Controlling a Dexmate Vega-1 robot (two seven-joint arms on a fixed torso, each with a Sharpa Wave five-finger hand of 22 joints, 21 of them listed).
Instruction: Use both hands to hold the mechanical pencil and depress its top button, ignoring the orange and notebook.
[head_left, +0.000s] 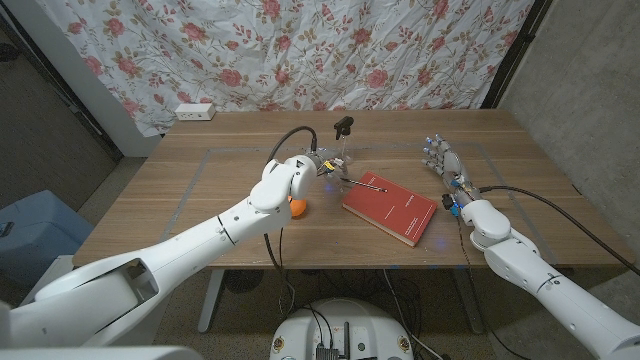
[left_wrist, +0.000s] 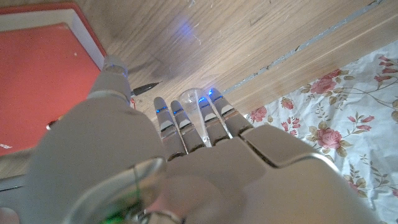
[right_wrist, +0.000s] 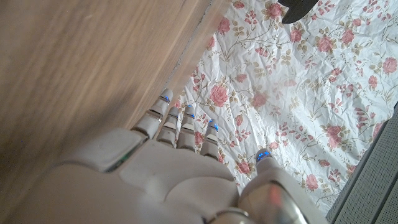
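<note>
Two hands over the wooden desk (head_left: 200, 190), both empty.
Left hand (head_left: 318, 166) holds nothing; the mechanical pencil (head_left: 364, 184) lies on the red notebook (head_left: 392, 208); orange (head_left: 298, 205) beside it. Right hand (head_left: 445, 165) holds nothing, fingers (right_wrist: 180, 127) straight, apart.

Notebook (head_left: 390, 208) and orange (head_left: 298, 206) flank left hand (head_left: 325, 163).

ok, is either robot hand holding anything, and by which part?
Left robot hand grips nothing. Right robot hand holds nothing.
</note>
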